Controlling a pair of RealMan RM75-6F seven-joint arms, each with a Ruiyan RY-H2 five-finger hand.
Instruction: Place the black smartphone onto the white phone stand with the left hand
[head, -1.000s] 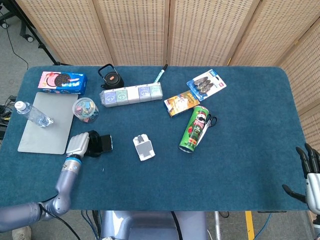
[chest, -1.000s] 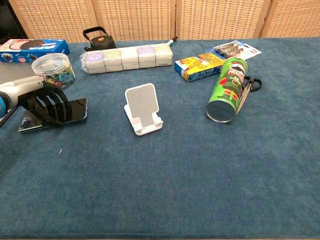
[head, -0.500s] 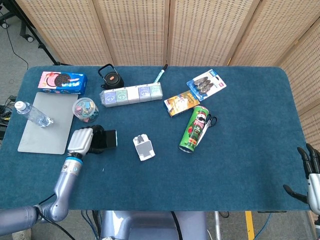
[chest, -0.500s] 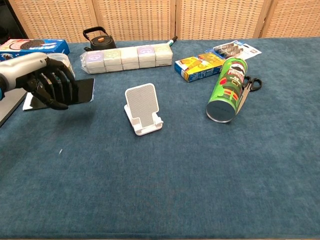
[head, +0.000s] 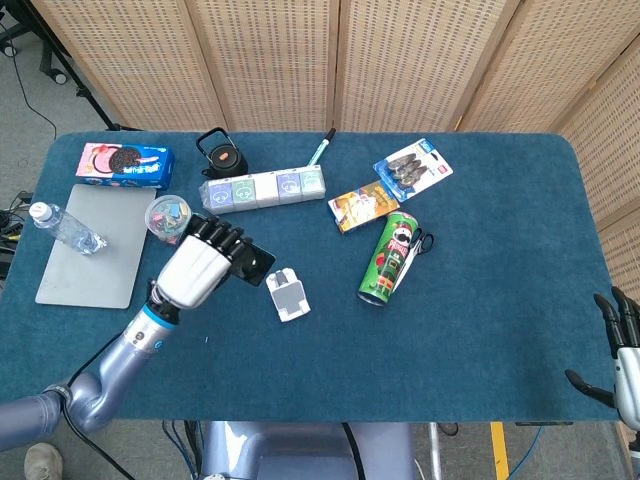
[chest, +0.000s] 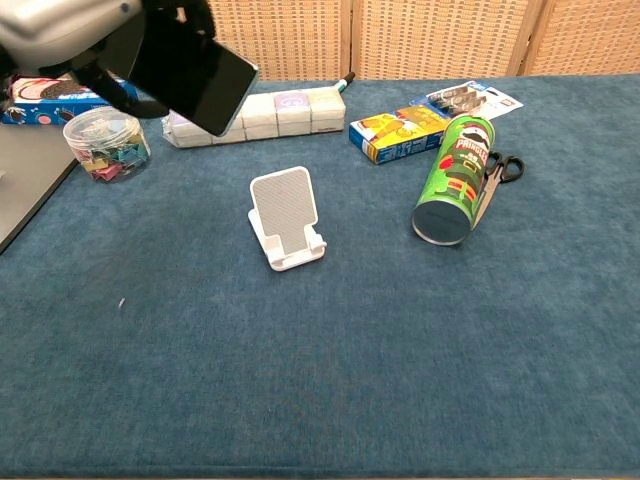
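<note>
- Left hand (head: 200, 268): grips the black smartphone (chest: 190, 75), now raised well clear of the surface (head: 480, 330); half a second ago it was low, beside the clip jar (chest: 105, 143).
- Black smartphone: tilted in the air, moved nearer the white phone stand (chest: 287, 218), above and to its left, not touching.
- White phone stand: upright, unmoved, nothing on it.
- Right hand (head: 622, 352): at the surface's right edge, holding nothing, fingers apart, unchanged.

Blue-carpeted table (head: 480, 330) bears white phone stand (head: 288, 295), Pringles can (head: 389, 258), scissors (chest: 497, 175), laptop (head: 92, 245)
</note>
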